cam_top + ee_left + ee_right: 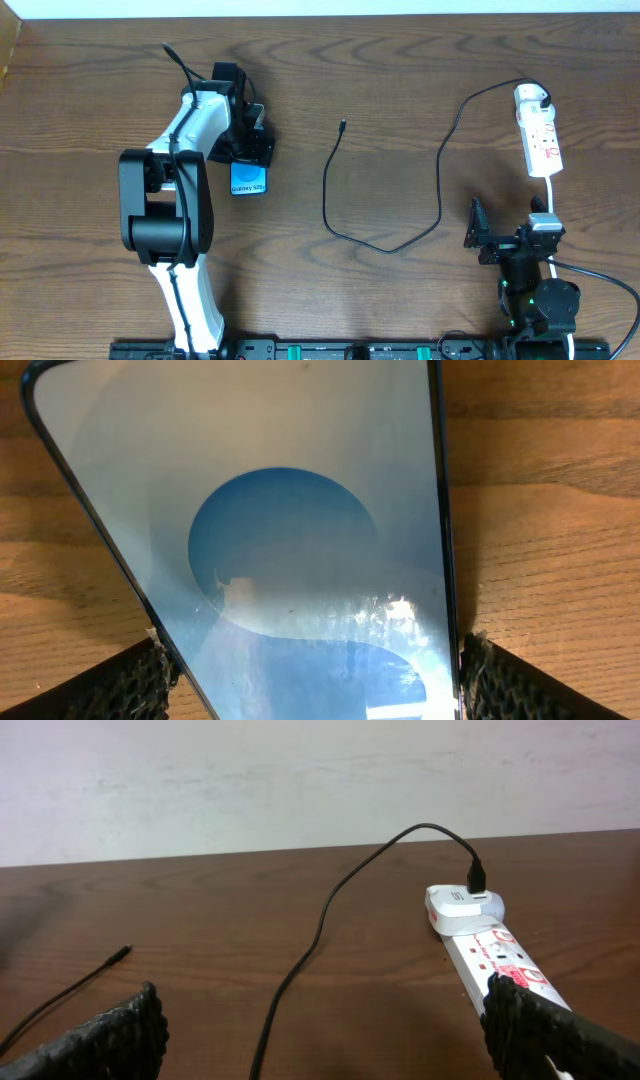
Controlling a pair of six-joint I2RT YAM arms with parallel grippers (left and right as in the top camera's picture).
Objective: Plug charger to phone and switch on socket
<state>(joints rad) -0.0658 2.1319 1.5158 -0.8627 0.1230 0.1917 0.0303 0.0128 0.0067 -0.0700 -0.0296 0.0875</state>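
**A:** Where is the slim black-edged smartphone (248, 180) lying?

**B:** It is lying face up on the brown wooden bench (400, 60), in the left half of the overhead view. Its lit white screen with the blue blob is glowing, and only its lower end is showing from under the white-and-black left arm.

**A:** What is the left pincer (312, 645) doing?

**B:** It is reaching down over the smartphone and pinching it across its width. In the left wrist view its ribbed black pads (125, 685) are sitting against the two long edges in the bottom corners.

**A:** And the long thin black charger cable (325, 195)?

**B:** It is lying loose in a big loop across the middle of the overhead view. Its small connector tip (343, 124) is resting on bare wood above centre, well apart from the smartphone. The other end is running into a white plug (530, 97).

**A:** Where is that plug sitting?

**B:** It is sitting in the top end of the narrow white power strip with red markings (543, 140), at the upper right.

**A:** And the right pincer (322, 995)?

**B:** It is hanging at the lower right, just below the power strip, with its jaws spread wide and gripping nothing. The cable is passing between its fingers in the right wrist view.
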